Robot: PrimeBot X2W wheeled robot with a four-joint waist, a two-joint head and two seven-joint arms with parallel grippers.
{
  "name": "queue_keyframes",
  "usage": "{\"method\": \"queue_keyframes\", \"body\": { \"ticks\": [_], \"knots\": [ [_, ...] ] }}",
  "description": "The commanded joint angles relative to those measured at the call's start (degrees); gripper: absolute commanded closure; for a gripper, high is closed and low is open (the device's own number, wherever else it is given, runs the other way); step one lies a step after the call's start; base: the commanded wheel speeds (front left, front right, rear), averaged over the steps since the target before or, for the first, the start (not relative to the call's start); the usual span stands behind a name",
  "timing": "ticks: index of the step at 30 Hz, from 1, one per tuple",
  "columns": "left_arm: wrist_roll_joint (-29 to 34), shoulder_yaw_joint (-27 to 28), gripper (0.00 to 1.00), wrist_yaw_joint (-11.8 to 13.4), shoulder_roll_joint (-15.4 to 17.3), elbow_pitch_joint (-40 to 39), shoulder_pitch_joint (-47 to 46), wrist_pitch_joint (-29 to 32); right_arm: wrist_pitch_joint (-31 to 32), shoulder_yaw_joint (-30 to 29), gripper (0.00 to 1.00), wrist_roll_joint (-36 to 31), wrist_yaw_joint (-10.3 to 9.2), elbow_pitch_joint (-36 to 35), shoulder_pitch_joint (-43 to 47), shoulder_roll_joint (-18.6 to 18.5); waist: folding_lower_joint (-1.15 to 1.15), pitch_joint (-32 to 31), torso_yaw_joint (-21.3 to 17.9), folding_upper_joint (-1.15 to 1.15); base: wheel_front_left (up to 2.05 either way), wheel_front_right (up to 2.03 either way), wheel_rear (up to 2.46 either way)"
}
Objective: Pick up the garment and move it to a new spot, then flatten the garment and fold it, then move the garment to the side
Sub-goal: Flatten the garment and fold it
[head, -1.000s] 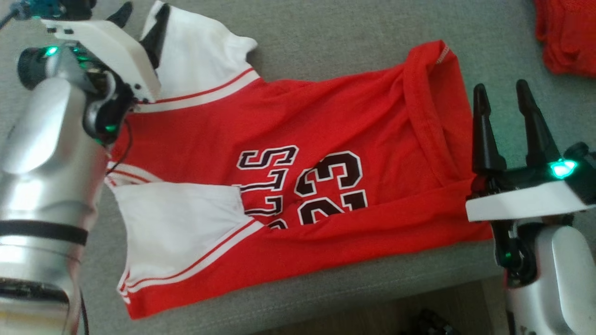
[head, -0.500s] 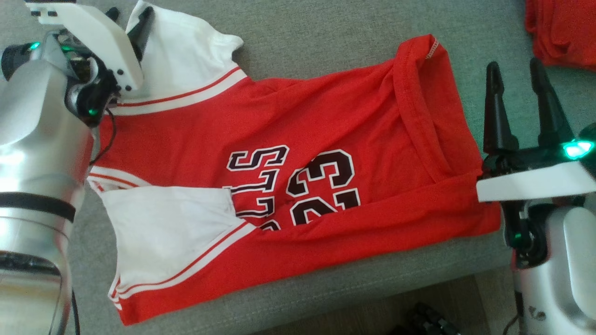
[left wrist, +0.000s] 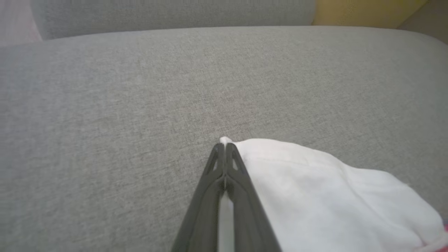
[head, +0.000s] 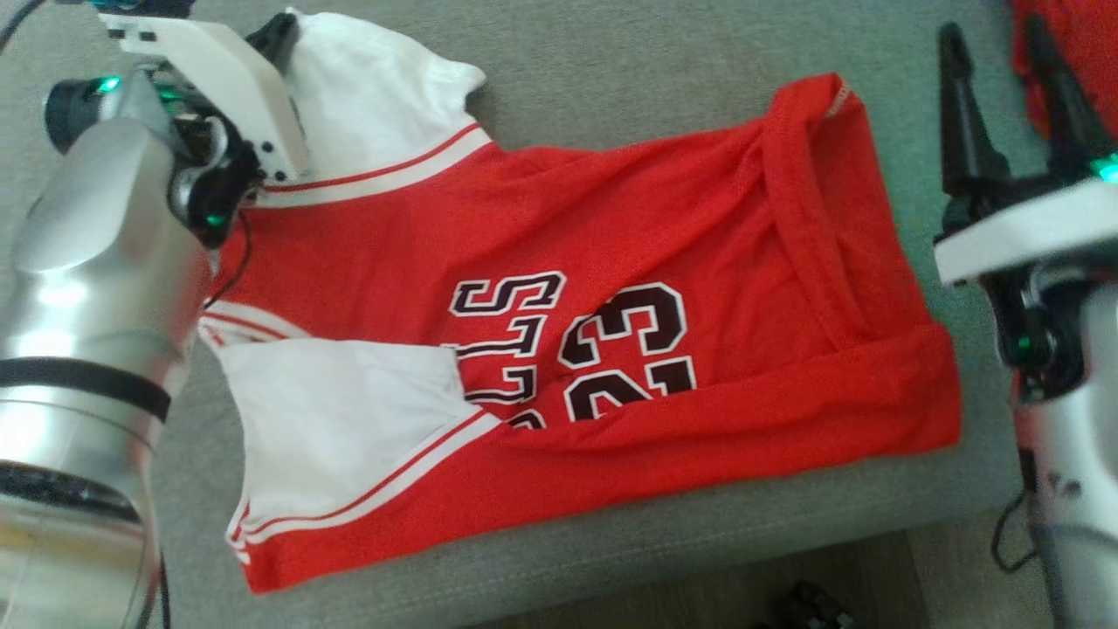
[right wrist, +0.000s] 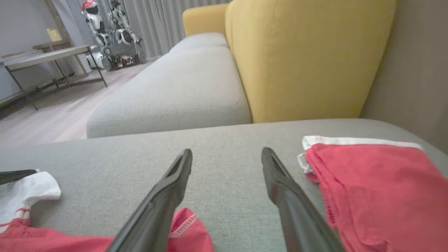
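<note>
Left wrist view: left claw (left wrist: 224, 145) low, pinched on garment (left wrist: 315, 189) sleeve | right claw (right wrist: 226, 152) hovering, spread, empty

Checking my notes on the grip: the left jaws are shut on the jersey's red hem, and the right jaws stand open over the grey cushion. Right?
Not quite. The left gripper has its jaws shut on the white sleeve, not the red hem; the left wrist view shows it. The right gripper, jaws open, is over the grey cushion.
</note>
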Motion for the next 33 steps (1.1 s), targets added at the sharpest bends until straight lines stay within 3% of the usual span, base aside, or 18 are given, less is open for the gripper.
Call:
{"method": "queue_keyframes", "body": {
  "ticks": [1, 8, 16, 17, 19, 33],
  "knots": [
    [-0.5, 0.5, 1.00, 0.0, 1.2, -1.4, -3.0, -1.3, 3.2, 3.0, 0.00, 1.7, -0.04, 0.1, -2.9, -2.0, 0.00, -0.4, 1.4, 0.00, 0.00, 0.00, 0.00],
    [-2.3, -2.5, 1.00, 0.0, -1.1, -2.1, -4.0, -4.1, 18.1, 10.0, 0.00, 5.7, -0.04, 6.0, -7.8, -8.0, 0.00, -1.0, 4.4, 0.00, 0.00, 0.00, 0.00],
    [-4.5, -5.0, 1.00, 0.0, -1.6, -2.5, -4.8, -6.1, 29.2, 14.1, 0.00, 9.6, -0.04, 10.1, -10.5, -11.5, 0.00, -1.0, 5.9, 0.00, 0.00, 0.00, 0.00],
    [-4.9, -5.4, 1.00, 0.0, -1.6, -2.5, -4.9, -6.3, 30.4, 14.4, 0.18, 9.9, -0.04, 10.6, -10.8, -11.9, 0.00, -1.0, 6.1, 0.00, 0.00, 0.00, 0.00],
    [-6.0, -6.2, 1.00, 0.0, -1.6, -2.7, -5.1, -7.3, 33.9, 14.6, 1.00, 11.1, -0.04, 12.0, -11.1, -12.7, 0.00, -1.2, 6.7, 0.00, 0.00, 0.00, 0.00],
    [-8.7, -7.1, 1.00, 0.0, -0.2, -4.8, -7.1, -14.3, 21.5, 9.8, 1.00, 11.0, -0.04, 10.6, -12.7, -12.3, 0.00, -3.0, 8.4, 0.00, 0.00, 0.00, 0.00]
  ]
}}
